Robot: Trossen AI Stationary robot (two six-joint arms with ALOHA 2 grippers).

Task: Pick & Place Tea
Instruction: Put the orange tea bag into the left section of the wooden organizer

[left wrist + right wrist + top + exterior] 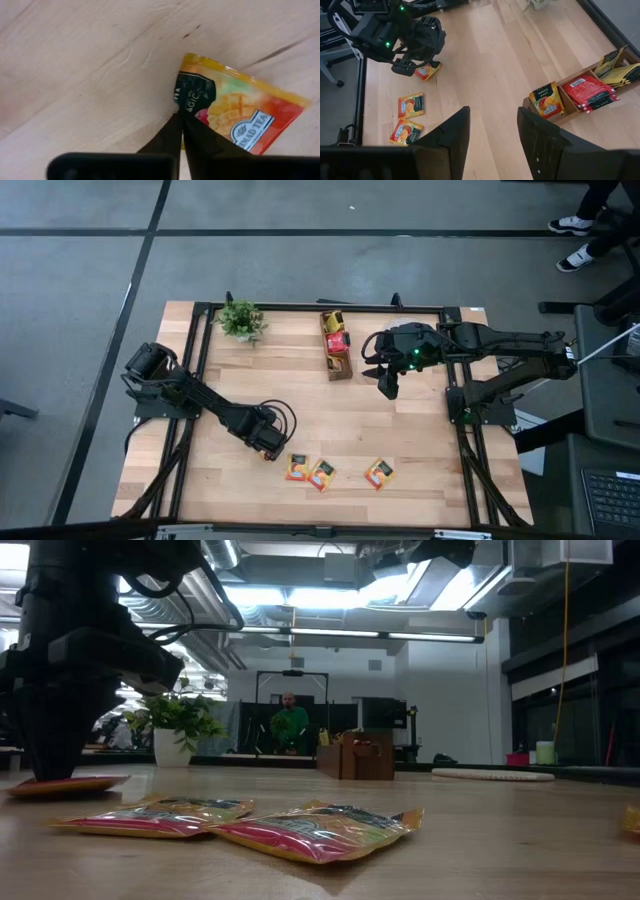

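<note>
An orange tea sachet [235,117] lies flat on the wooden surface [330,420] near its front edge, its rim pinched by the clenched jaws of the left gripper [181,120]. Two more sachets [322,474] lie just beside it, and a third further to the right. The right gripper [387,387] hovers, jaws released, near the sachet box [336,345].

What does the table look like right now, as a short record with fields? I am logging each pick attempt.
left gripper: shut on the edge of an orange tea sachet lying on the table
right gripper: open, holding nothing, hovering beside the wooden box
loose sachets: three more near the front edge
box: holds yellow, red and orange sachets
plant: far left corner
</note>
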